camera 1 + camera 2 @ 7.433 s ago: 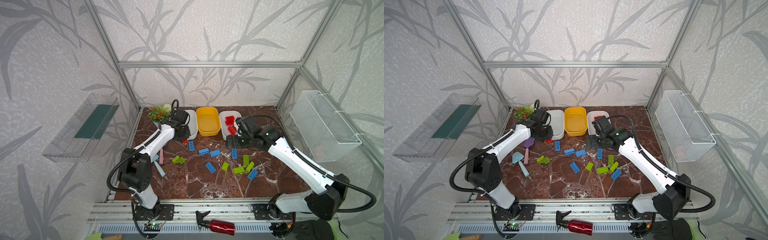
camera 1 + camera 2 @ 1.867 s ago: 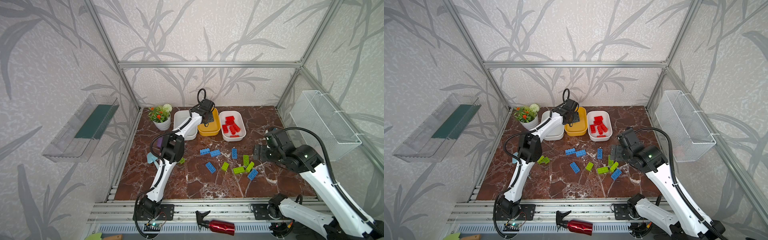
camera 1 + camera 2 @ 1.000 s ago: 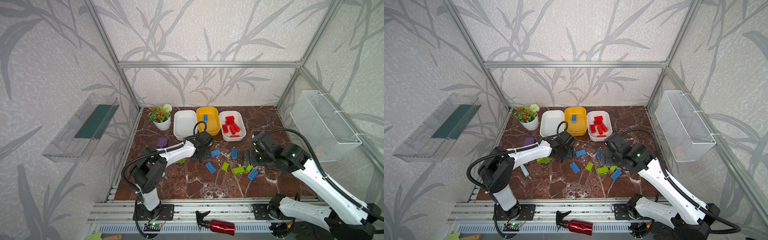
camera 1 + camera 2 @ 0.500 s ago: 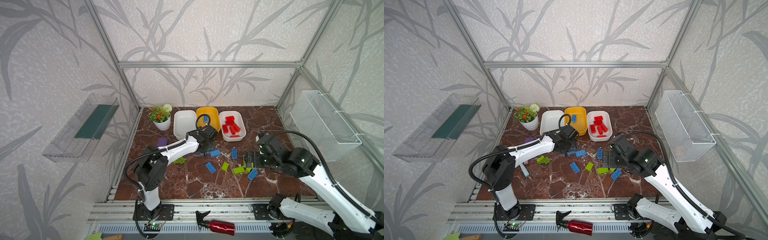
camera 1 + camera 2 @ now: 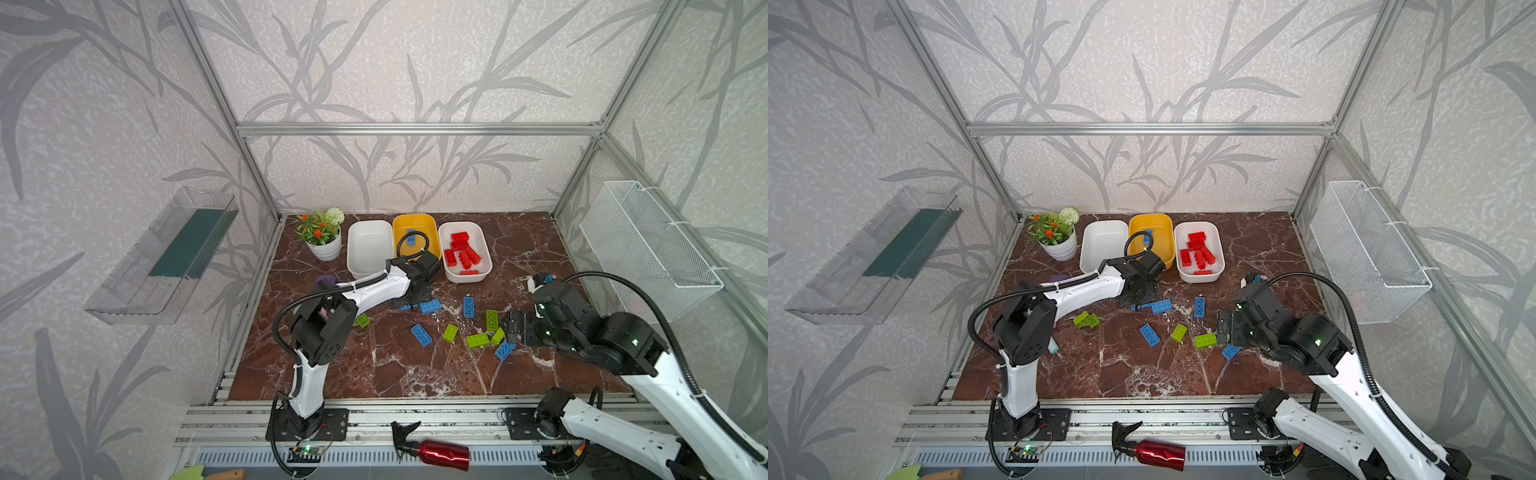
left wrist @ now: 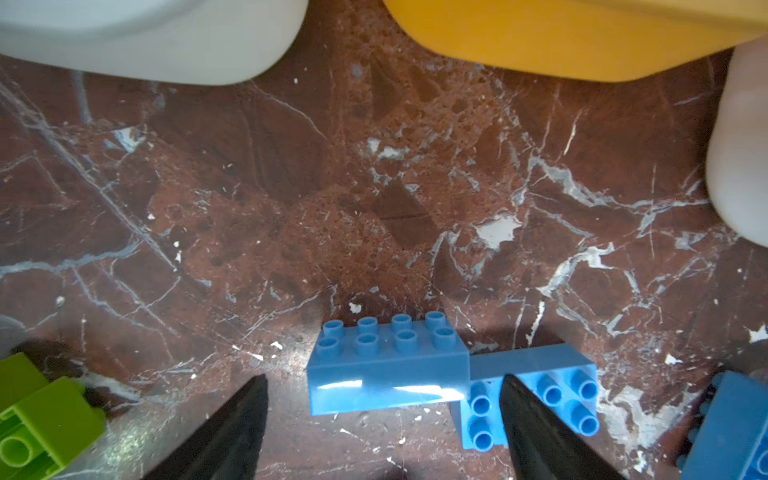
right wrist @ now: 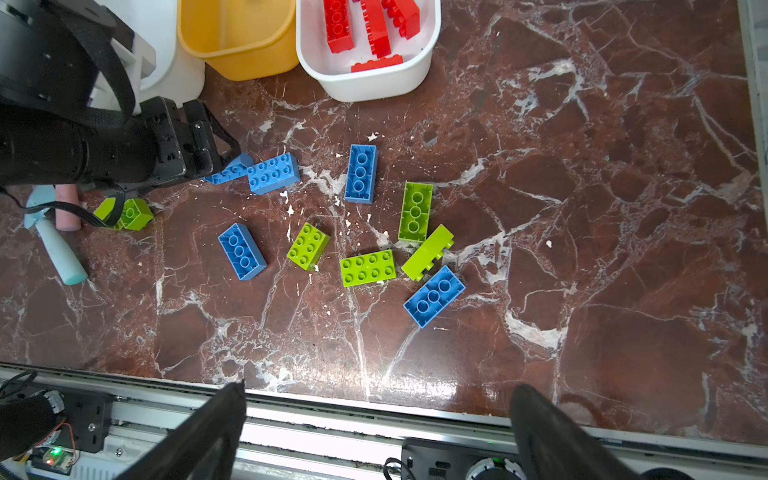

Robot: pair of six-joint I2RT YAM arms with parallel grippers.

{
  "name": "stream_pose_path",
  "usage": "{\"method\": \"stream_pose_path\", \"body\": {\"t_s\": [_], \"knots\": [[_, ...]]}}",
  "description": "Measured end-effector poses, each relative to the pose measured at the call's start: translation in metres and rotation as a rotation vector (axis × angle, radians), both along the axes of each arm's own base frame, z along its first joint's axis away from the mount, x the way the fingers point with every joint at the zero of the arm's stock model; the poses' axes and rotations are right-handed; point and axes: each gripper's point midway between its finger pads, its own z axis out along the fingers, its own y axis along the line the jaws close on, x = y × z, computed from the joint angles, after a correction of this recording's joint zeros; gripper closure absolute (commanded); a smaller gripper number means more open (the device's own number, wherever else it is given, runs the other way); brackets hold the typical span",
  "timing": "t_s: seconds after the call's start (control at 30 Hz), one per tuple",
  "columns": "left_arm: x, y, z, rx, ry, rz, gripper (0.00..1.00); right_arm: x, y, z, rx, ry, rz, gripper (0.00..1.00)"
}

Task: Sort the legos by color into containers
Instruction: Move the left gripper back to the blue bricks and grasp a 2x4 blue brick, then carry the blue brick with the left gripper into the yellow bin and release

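The left end effector, fingers apart, straddles a blue lego on the bench, seemingly without contact; the right end effector gapes empty.

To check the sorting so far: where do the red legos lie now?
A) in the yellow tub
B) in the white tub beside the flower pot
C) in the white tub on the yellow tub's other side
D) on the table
C: the red legos lie in the right white tub, beside the yellow tub.

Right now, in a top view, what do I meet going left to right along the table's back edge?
White ribbed flower pot, white plastic tub, yellow plastic tub, second white plastic tub, holding red studded bricks.
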Motion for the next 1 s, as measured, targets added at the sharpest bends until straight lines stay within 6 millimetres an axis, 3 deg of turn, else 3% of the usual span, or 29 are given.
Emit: {"method": "stream_pose_path", "body": {"t_s": [0.13,0.33,0.47,0.57,0.67,1.0], "knots": [[0.0,0.0,-0.006,0.004,0.007,0.002,0.14,0.0,-0.002,0.0,-0.025,-0.004,0.016,0.01],[-0.002,0.0,-0.03,0.032,0.044,0.007,0.2,0.002,-0.002,-0.002,-0.056,0.0,0.047,0.01],[-0.003,0.001,-0.037,0.04,0.057,0.009,0.36,0.002,-0.002,-0.002,-0.061,-0.001,0.055,0.01],[-0.001,0.0,-0.036,0.041,0.052,0.007,0.51,0.0,-0.003,0.0,-0.055,-0.012,0.056,0.01],[0.0,0.0,-0.034,0.047,0.047,-0.001,0.59,-0.001,-0.004,0.002,-0.048,-0.021,0.055,0.01],[0.014,-0.008,-0.007,0.056,0.009,-0.046,0.62,-0.001,-0.005,0.002,-0.046,-0.022,0.053,0.01]]}}
